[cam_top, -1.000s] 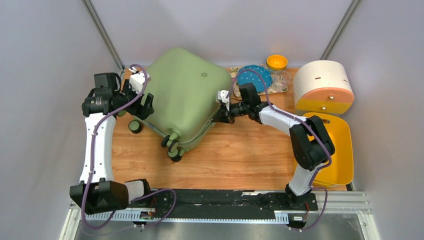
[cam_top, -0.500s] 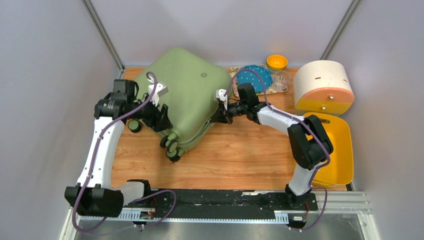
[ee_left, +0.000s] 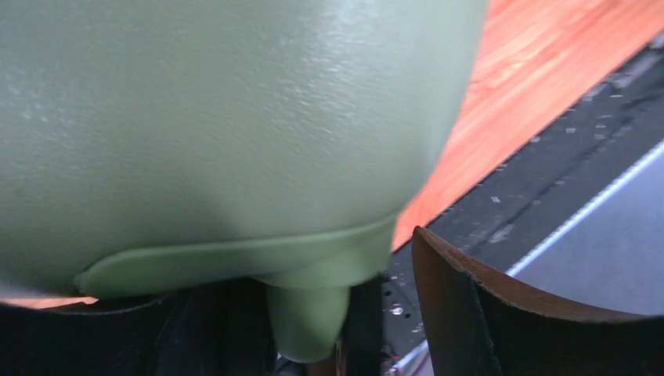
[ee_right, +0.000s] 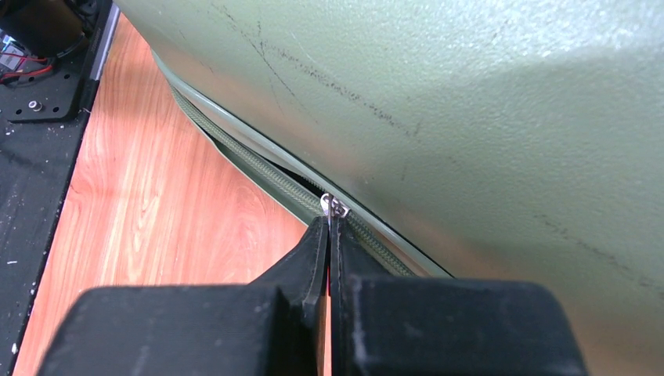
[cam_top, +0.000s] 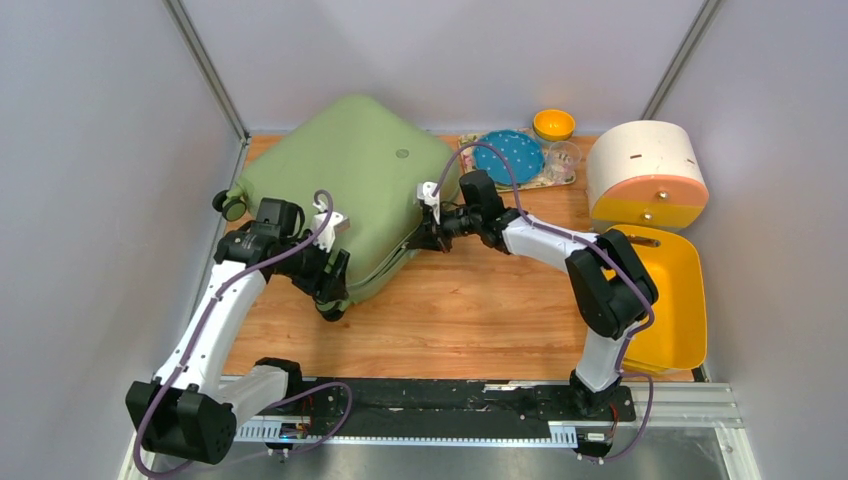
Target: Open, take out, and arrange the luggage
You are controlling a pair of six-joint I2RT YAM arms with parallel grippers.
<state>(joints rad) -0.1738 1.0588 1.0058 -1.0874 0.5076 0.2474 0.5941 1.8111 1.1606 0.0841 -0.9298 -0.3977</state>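
The sage-green luggage (cam_top: pixel 350 190) lies flat on the wooden table, left of centre, one black wheel (cam_top: pixel 232 207) at its far left corner. My left gripper (cam_top: pixel 330 283) is at its near corner. In the left wrist view the shell (ee_left: pixel 235 117) fills the top and my open left gripper (ee_left: pixel 309 305) straddles a green wheel post (ee_left: pixel 307 329). My right gripper (cam_top: pixel 428 238) is at the right edge. In the right wrist view it (ee_right: pixel 329 227) is shut on the metal zipper pull (ee_right: pixel 335 207) on the green zipper under the shell (ee_right: pixel 470 94).
A round cream-and-orange drawer box (cam_top: pixel 645 175) stands at the back right, a yellow tray (cam_top: pixel 685 300) in front of it. A blue plate (cam_top: pixel 510 155), an orange bowl (cam_top: pixel 553 124) and a clear cup (cam_top: pixel 565 155) sit at the back. The side walls stand close.
My left arm swung from the luggage's far left side round to its near corner. The luggage turned and slid left. My right gripper moved left with the zipper pull.
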